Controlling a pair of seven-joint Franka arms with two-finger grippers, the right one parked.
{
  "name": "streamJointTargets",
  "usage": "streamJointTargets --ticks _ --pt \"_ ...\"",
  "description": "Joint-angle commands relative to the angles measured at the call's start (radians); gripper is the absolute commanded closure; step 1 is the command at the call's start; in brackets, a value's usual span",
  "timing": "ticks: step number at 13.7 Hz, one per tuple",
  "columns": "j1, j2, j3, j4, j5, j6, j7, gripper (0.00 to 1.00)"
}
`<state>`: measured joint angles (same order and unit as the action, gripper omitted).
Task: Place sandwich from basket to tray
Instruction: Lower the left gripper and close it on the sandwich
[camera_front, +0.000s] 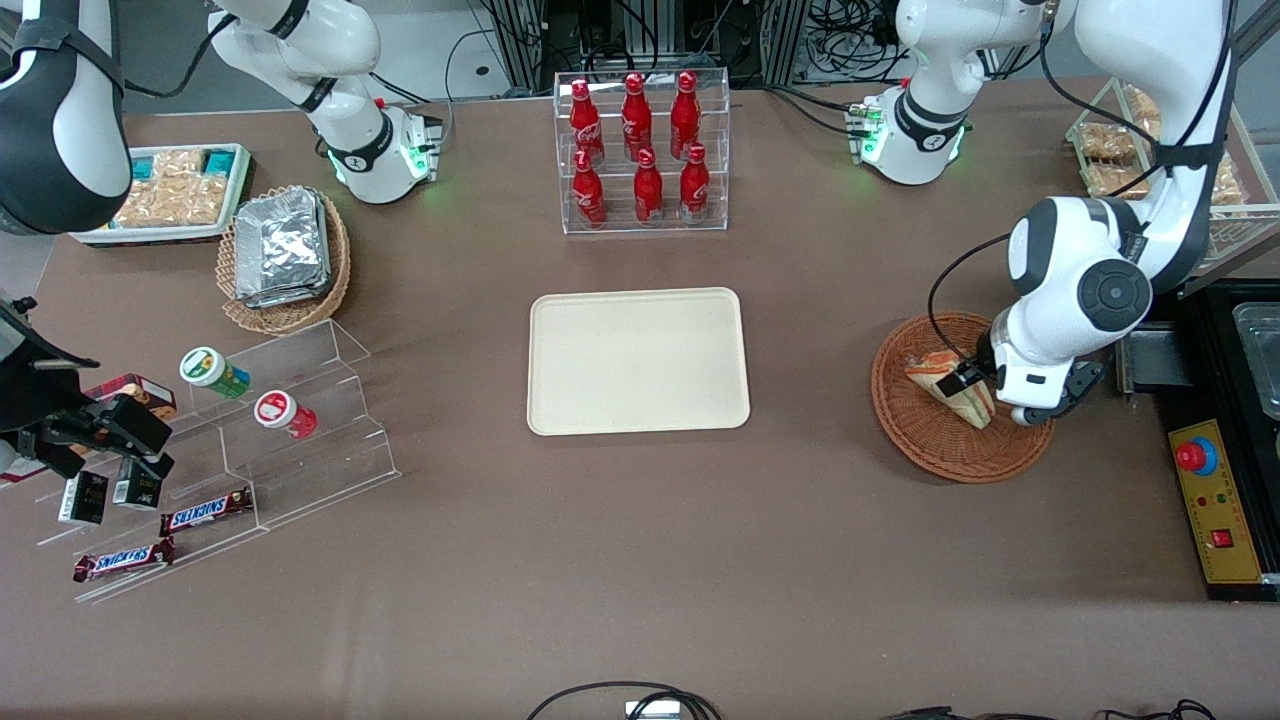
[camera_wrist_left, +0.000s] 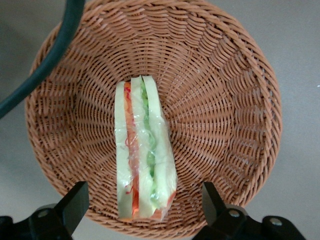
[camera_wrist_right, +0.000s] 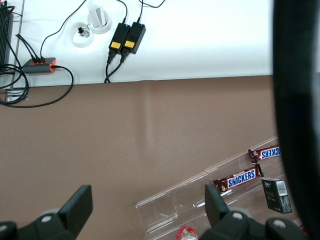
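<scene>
The gripper (camera_wrist_left: 142, 212) hangs above the basket (camera_front: 930, 440) with its fingers spread wide, one on each side of the sandwich (camera_wrist_left: 142, 157) and clear of it. Bare tabletop (camera_front: 810, 370) lies between basket and tray (camera_front: 638, 360), and the bottle rack (camera_front: 642, 150) stands farther from the front camera.

front overhead, left wrist close above basket (camera_wrist_left: 240, 75)

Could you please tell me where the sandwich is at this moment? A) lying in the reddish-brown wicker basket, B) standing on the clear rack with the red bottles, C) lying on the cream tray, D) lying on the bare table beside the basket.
A: the sandwich lies in the basket, with the open end effector poised over it, a finger on either side; the tray holds nothing.
</scene>
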<state>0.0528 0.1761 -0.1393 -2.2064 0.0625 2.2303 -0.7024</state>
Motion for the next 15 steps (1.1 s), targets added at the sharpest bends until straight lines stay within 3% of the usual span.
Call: streamJointTargets --ticks 1,6,7,8,9,10,15 --pt "-0.007 0.026 0.004 -0.022 0.02 0.054 -0.037 0.0" --pt "-0.007 0.071 0.006 -0.042 0.022 0.1 -0.068 0.0" --pt "-0.007 0.074 0.006 -0.055 0.023 0.117 -0.068 0.05" --pt "-0.007 0.077 0.006 -0.059 0.029 0.123 -0.068 0.3" --pt "-0.005 0.077 0.007 -0.062 0.03 0.123 -0.068 0.8" --pt "-0.004 0.085 0.007 -0.061 0.039 0.123 -0.068 1.0" --pt "-0.002 0.056 0.007 -0.036 0.063 0.05 -0.066 1.0"
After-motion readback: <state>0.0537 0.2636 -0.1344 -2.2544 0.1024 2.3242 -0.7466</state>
